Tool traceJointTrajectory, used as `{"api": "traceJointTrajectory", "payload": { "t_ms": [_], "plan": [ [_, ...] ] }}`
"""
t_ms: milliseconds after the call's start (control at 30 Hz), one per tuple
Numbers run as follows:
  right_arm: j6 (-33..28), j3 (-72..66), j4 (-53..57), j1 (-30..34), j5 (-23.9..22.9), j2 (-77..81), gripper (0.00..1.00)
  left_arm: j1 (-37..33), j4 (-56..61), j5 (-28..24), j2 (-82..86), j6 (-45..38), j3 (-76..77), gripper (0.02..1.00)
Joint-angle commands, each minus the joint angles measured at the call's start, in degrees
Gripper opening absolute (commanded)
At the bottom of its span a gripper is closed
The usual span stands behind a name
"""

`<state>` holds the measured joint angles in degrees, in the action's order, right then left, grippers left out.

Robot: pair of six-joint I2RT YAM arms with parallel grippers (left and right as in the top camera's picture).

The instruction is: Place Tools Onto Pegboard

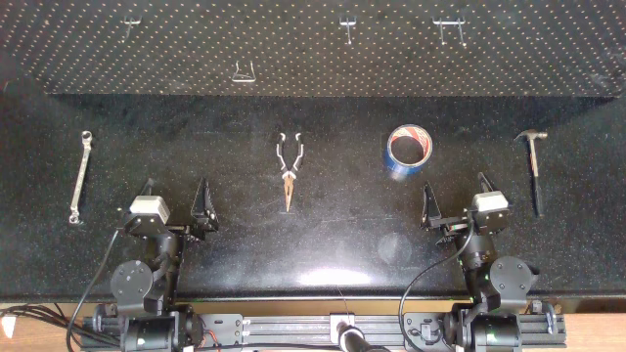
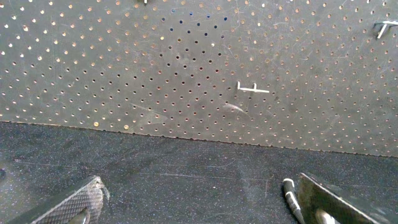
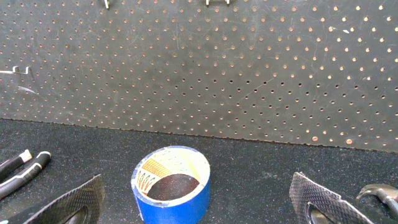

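Black mat [image 1: 323, 117] is spread on the table, and a pegboard [image 1: 313, 59] is stood up along its far side. Pliers [image 1: 289, 168] are laid flat in the middle of the mat, with the tip pointed away from the pegboard. A wrench [image 1: 79, 176] is laid well to the left of the pliers. Blue tape [image 1: 408, 152] is set to the right of the pliers, and a hammer [image 1: 533, 166] is laid farther right again. All four tools are kept on the mat, apart from the pegboard. Small hooks [image 1: 244, 73] are fixed on the pegboard beyond the pliers. The left gripper [image 1: 176, 188] is held to the left of the pliers, and its fingers are spread wide apart. The right gripper [image 1: 456, 188] is held to the right of the pliers, close to the tape, and its fingers are spread wide apart too.
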<state>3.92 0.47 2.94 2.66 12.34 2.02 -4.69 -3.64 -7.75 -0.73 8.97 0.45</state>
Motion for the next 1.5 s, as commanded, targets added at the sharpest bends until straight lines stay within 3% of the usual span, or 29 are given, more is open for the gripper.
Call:
{"api": "traceJointTrajectory", "payload": {
  "t_ms": [33, 633, 700, 767, 833, 867, 900, 967, 1067, 1167, 1367, 1500],
  "plan": [
    [-11.32, -0.20, 1.14, 0.28, -13.22, -0.20, 0.976, 2.84, -0.94, 7.54, 0.55, -3.41, -0.13, 0.993],
    [-11.32, -0.20, 1.14, 0.28, -13.22, -0.20, 0.974, 2.84, -0.96, 7.54, 0.57, -3.41, -0.13, 0.965],
    [-11.32, -0.20, 1.14, 0.28, -13.22, -0.20, 0.976, 2.84, -0.96, 7.50, 0.57, -3.39, -0.13, 0.998],
    [-11.32, -0.20, 1.14, 0.28, -13.20, -0.20, 0.976, 1.11, -10.71, 5.42, -0.39, 0.20, 5.20, 0.993],
    [-11.32, -0.20, 1.14, 0.28, -13.22, -0.20, 0.974, -6.01, -33.38, -0.83, -12.02, 1.92, 20.98, 0.993],
    [-11.32, -0.20, 1.14, 0.28, -13.22, -0.20, 0.976, -12.66, -49.55, -1.99, -26.91, -3.96, 34.14, 0.993],
    [-11.32, -0.20, 1.14, 0.28, -13.22, -0.20, 0.976, -16.83, -57.07, -1.70, -37.90, -13.07, 43.67, 0.993],
    [-11.32, -0.20, 1.14, 0.28, -13.20, -0.20, 0.976, -21.97, -61.33, 0.74, -52.72, -27.80, 53.75, 0.996],
    [-11.32, -0.20, 1.14, 0.28, -13.22, -0.20, 0.976, -26.05, -57.20, 3.26, -71.14, -45.99, 59.74, 0.993],
    [-11.32, -0.20, 1.14, 0.28, -13.20, -0.20, 0.976, -26.12, -48.33, 11.08, -82.53, -61.99, 61.61, 0.980],
    [-11.32, -0.20, 1.14, 0.28, -13.20, -0.20, 0.976, -34.32, -47.93, 5.51, -93.57, -59.80, 67.01, 0.967],
    [-11.32, -0.20, 1.14, 0.28, -13.22, -0.20, 0.976, -35.80, -46.84, 5.46, -99.19, -49.53, 67.78, 0.967]
  ]
}}
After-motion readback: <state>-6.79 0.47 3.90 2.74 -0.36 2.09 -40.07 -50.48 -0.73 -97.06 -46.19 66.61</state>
